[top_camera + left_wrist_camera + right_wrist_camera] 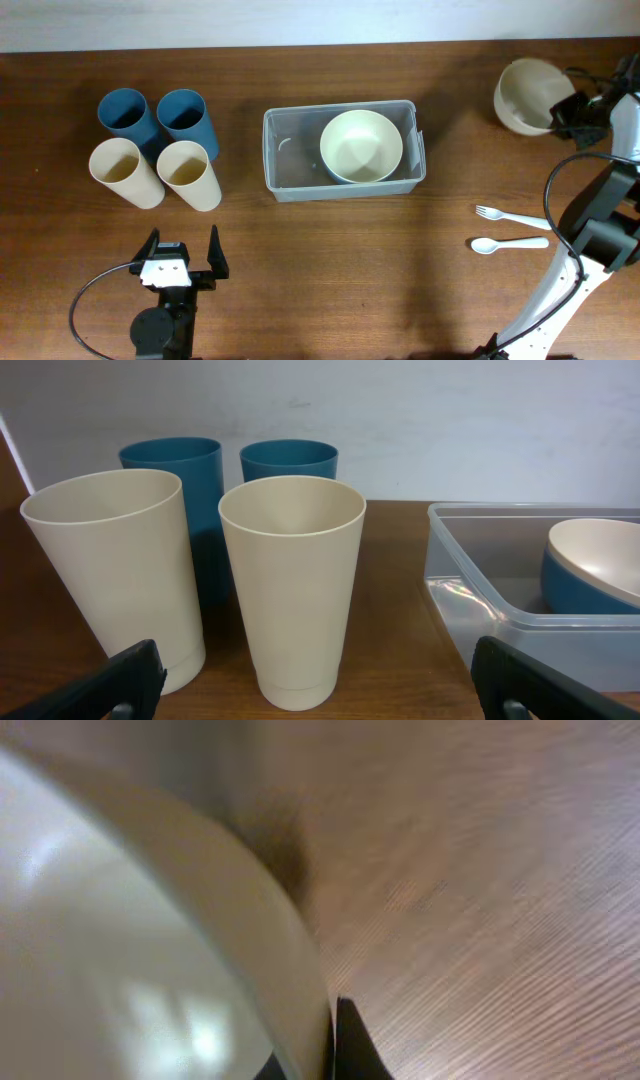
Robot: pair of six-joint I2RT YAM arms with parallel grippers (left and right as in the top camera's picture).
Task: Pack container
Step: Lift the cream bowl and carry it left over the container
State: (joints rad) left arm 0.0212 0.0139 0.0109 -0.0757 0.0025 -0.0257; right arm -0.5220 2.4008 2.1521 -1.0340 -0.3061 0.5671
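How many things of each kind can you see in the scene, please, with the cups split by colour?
Blue cups: 2
Cream cups: 2
Bowls: 2
Container: 1
Fork: 1
Spoon: 1
Total: 9

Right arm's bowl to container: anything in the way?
Nothing visible lies between the gripped bowl and the container. The fork and spoon lie nearer the front, off that line. A second bowl already sits just right of the container's middle; the left end is free.
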